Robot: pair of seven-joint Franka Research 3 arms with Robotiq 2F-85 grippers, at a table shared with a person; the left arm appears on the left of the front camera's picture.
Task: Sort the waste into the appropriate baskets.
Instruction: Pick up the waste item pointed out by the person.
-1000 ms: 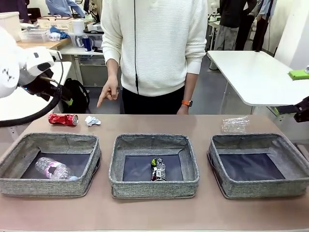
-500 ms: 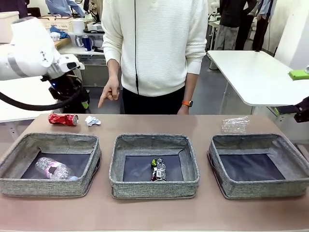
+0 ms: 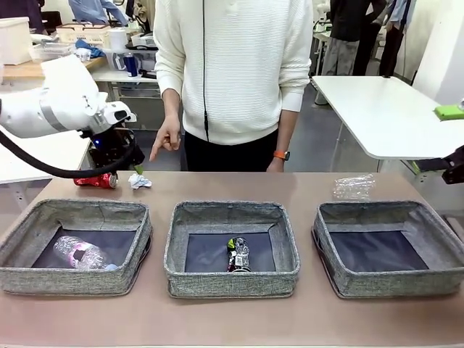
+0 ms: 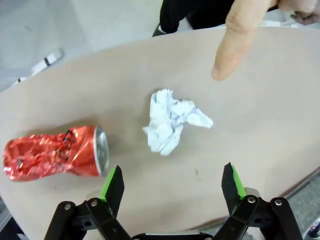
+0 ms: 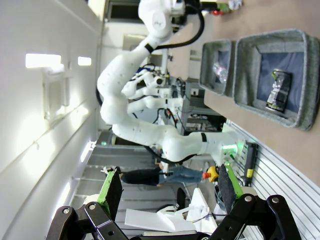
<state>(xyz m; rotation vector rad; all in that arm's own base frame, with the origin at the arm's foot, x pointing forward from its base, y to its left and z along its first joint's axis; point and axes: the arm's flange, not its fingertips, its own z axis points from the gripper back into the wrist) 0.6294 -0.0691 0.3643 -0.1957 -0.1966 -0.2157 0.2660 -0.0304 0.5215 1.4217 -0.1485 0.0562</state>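
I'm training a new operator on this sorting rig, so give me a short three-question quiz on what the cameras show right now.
1. Multiple choice: the person's finger points at: A) red can, B) paper wad, C) bottle.
2. True or false: the dark can lies in the left basket.
3. Fill in: the left end effector is near the wad with its jaws ___.

Key:
1. B.
2. False: it lies in the middle basket.
3. open.
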